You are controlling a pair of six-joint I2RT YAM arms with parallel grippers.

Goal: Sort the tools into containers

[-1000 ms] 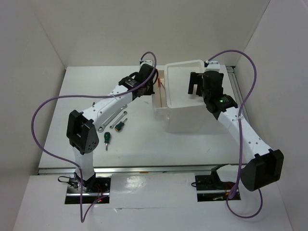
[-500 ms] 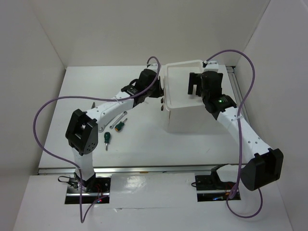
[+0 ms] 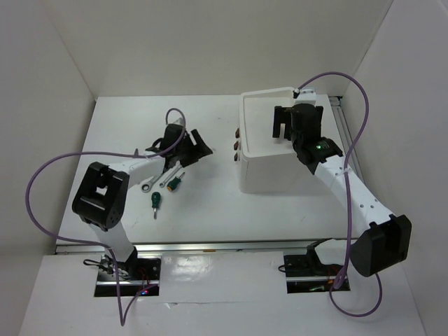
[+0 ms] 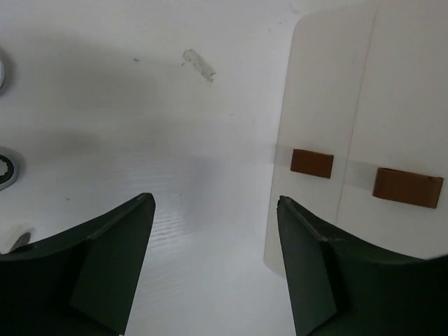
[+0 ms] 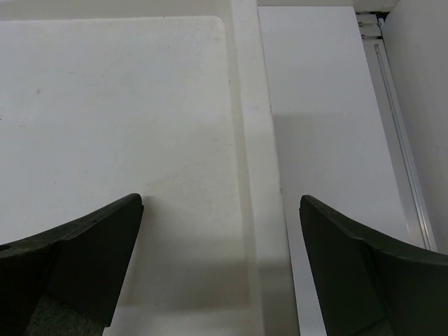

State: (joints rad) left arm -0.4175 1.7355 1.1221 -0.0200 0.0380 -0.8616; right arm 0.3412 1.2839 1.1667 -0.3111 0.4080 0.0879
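Hiding their contents, the cabinet drawers (image 4: 318,98) sit closed.

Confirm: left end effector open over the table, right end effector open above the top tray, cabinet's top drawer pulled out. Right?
One error: no drawer is pulled out. The top external view shows the cabinet with its drawers shut, knobs lined up at its front. The left end effector open over the table and the right end effector open above the top tray are both correct.
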